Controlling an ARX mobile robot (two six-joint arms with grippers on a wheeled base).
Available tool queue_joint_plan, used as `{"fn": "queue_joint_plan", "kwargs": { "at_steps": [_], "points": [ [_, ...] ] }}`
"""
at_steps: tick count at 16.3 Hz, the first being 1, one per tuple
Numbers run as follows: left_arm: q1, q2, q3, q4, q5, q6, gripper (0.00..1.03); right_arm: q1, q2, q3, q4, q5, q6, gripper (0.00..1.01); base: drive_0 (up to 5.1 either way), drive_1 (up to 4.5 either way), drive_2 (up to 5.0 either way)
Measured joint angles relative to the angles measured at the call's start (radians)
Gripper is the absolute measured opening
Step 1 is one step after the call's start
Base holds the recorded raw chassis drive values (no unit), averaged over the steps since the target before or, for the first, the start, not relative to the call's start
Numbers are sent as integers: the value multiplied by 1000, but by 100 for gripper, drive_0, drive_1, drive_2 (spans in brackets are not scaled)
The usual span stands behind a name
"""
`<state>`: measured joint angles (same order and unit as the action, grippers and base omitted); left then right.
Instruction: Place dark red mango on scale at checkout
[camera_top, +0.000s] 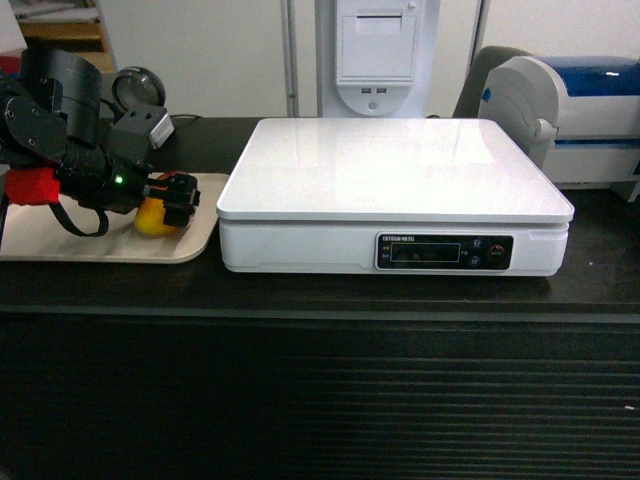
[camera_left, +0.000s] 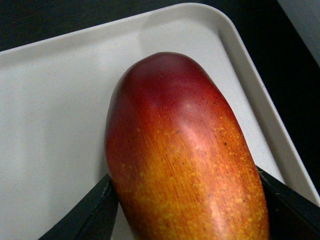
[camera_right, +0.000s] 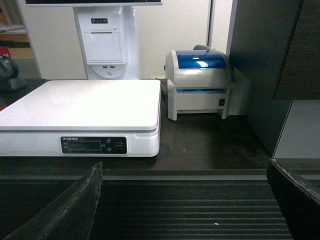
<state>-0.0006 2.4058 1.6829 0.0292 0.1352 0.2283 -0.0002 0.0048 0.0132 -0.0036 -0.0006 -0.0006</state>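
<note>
Red-and-yellow, the dark red mango (camera_left: 185, 160) sits between the left pincer (camera_top: 172, 203) fingers (camera_left: 95, 215) — over the beige tray (camera_left: 55, 130); right pincer (camera_right: 187, 210) spread wide.

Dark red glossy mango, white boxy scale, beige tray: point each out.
dark red glossy mango (camera_left: 185, 160), left wrist view, its upper skin.
white boxy scale (camera_top: 390, 165), head view, platform middle.
beige tray (camera_left: 60, 125), left wrist view, bare floor.

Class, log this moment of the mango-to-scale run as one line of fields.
stage: grasp on tray | left gripper: closing on dark red mango | right gripper: open, empty | scale: platform bare | mango placed: no
</note>
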Motion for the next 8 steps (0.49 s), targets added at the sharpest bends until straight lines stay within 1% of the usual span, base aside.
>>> {"fn": "queue_joint_plan", "kwargs": {
  "at_steps": [1, 2, 3, 5, 8],
  "points": [
    [0, 0, -3, 3, 0, 7, 67, 0, 0, 0, 0, 0, 0, 98, 0, 0, 0],
    [0, 0, -7, 9, 0, 8, 63, 0, 0, 0, 0, 0, 0, 98, 0, 0, 0],
    [0, -7, -14, 12, 0, 8, 61, 0, 0, 0, 0, 0, 0, 98, 0, 0, 0],
    [0, -35, -40, 13, -8, 9, 61, 0, 0, 0, 0, 0, 0, 98, 0, 0, 0],
    [-8, -146, -69, 32, -27, 3, 60, 0, 0, 0, 0, 0, 0, 98, 0, 0, 0]
  ]
}}
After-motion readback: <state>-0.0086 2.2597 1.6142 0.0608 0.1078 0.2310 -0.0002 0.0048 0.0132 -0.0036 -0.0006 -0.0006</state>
